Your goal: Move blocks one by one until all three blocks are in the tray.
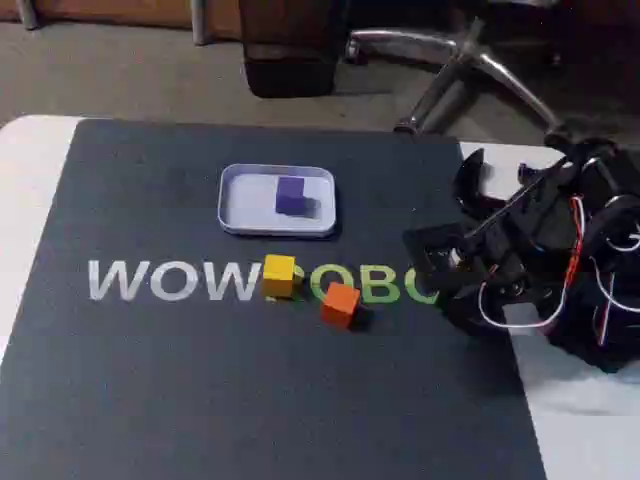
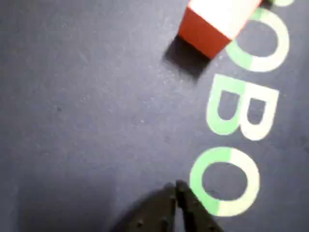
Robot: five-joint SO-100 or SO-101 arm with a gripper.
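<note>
While the small matte purple cube [image 1: 291, 195] sits inside the pale lavender-white rimmed tray [image 1: 240, 215], the yellow cube [image 1: 279, 276] and orange cube [image 1: 341, 302] lie at its 6 o'clock on the dark mat [image 1: 150, 380]; fingers [image 2: 166, 208] pressed together, empty, at orange's 3 o'clock in the fixed view

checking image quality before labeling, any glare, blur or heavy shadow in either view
In the wrist view the orange block has its top face blown out to near white and casts a dark shadow to its lower left; the whole picture is soft, with the gripper tips blurred at the bottom edge. In the fixed view the light is dim and even, the mat lettering is readable, and the purple block looks slightly smeared.
</note>
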